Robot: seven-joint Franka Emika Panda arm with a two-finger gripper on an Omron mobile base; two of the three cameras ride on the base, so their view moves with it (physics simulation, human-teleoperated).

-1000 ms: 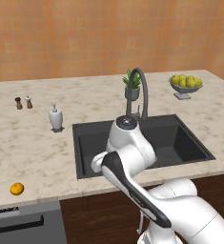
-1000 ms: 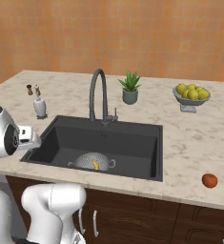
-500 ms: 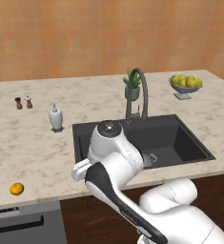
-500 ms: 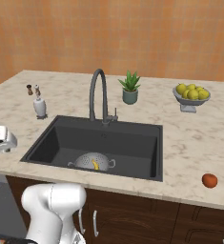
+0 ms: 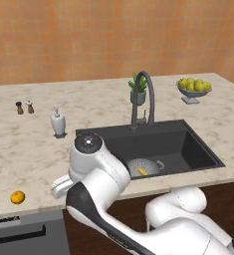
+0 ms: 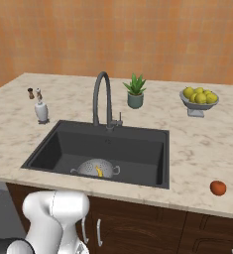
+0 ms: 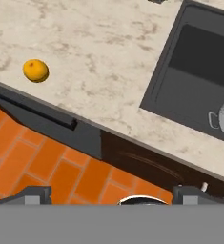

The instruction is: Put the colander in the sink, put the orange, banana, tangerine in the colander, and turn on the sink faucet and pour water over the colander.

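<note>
The grey colander (image 5: 144,166) (image 6: 96,168) stands on the floor of the dark sink (image 5: 188,144) (image 6: 133,149) (image 7: 199,52), and the small yellow banana (image 5: 141,171) (image 6: 99,172) lies in it. A round yellow-orange fruit (image 5: 18,197) (image 7: 35,70) sits on the left counter near its front edge. A redder round fruit (image 6: 217,187) lies on the right counter. I cannot tell which is the orange and which the tangerine. The sink faucet (image 5: 143,99) (image 6: 102,99) arches over the basin; water is out of view. My gripper (image 7: 113,195) is open and holds nothing, out past the counter's front edge, left of the sink.
A white soap bottle (image 5: 58,123) (image 6: 41,110) and two small shakers (image 5: 24,107) stand at the back left. A potted plant (image 6: 135,92) and a footed bowl of yellow-green fruit (image 5: 193,89) (image 6: 200,99) stand behind and right of the sink. Orange floor tiles (image 7: 46,167) lie below the hand.
The arm has swung left from over the sink toward the left counter and the hand has almost left the right base view. The jaws have stayed open.
</note>
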